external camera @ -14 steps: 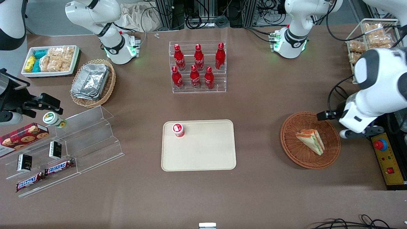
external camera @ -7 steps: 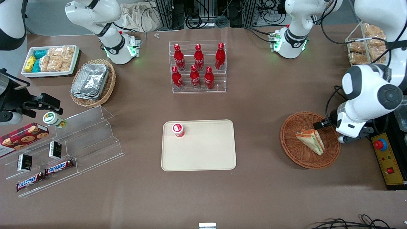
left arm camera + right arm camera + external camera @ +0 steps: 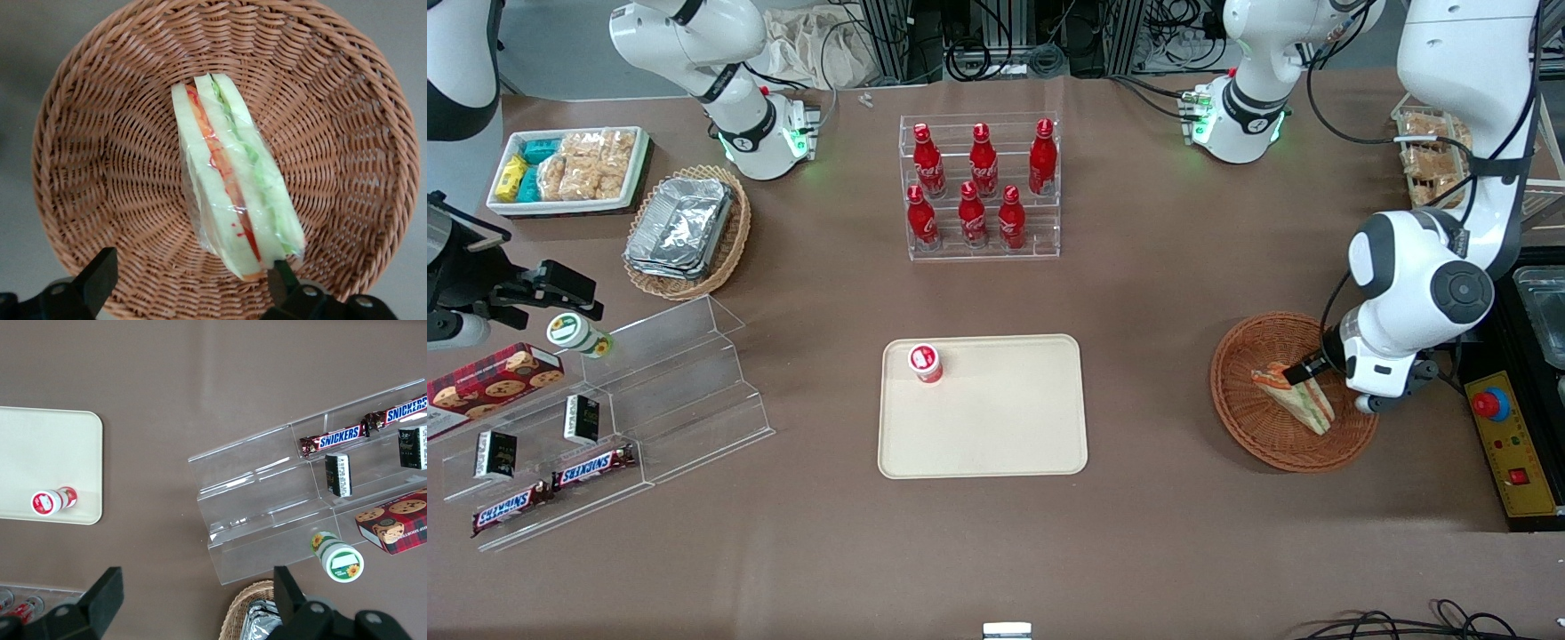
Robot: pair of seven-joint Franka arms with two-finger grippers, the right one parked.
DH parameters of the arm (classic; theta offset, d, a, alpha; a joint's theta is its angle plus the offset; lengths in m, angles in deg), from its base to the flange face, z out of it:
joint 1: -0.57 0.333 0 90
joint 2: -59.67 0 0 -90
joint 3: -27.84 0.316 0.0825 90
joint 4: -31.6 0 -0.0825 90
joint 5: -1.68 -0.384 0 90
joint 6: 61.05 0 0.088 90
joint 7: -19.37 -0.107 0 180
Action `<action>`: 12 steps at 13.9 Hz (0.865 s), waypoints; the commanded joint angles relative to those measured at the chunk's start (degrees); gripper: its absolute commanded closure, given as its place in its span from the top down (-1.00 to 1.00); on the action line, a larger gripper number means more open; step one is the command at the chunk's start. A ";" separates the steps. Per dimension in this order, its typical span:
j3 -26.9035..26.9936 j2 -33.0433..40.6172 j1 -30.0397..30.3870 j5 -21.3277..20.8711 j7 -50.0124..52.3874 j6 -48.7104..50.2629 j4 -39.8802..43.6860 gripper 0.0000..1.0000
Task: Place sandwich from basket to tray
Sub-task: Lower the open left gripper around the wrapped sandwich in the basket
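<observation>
open jaws (image 3: 190,283) above sandwich (image 3: 233,200) in basket (image 3: 100,167).

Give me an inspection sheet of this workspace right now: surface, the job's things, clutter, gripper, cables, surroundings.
Surface: brown table, flat, no spills seen.
Job's things: sandwich lies wrapped in the basket; tray holds only a small red cup near one corner.
Clutter: cola bottles in a clear rack; foil trays in an oval basket; clear stepped shelf with Snickers bars; snack tray.
Gripper: gripper open, low over the basket, fingers still above the sandwich, not closed on it.
Cables: black cable runs along the working arm; cable bundles past the table edge.
Surroundings: control box with red button beside the basket.
</observation>
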 commanded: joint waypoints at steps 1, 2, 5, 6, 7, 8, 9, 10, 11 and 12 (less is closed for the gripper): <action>-0.01 -1.25 0.22 0.30 2.33 -1.86 0.09 0.98; -0.01 -0.38 0.22 0.30 2.25 -1.08 0.09 0.98; -0.01 3.22 0.22 0.30 2.07 7.08 1.40 0.98; -0.01 4.02 0.22 0.30 2.16 9.11 2.11 0.98; -0.01 4.46 0.22 0.38 2.33 10.78 3.24 0.98; -0.01 4.47 0.22 0.47 2.42 11.84 4.30 0.98; -0.01 4.03 0.22 0.65 3.38 11.76 5.09 0.98; -0.01 3.07 0.22 1.43 4.17 11.24 5.97 0.98; -0.01 1.93 0.22 2.57 4.36 10.54 7.02 0.98; -0.01 0.96 0.22 3.54 4.88 10.01 7.82 0.98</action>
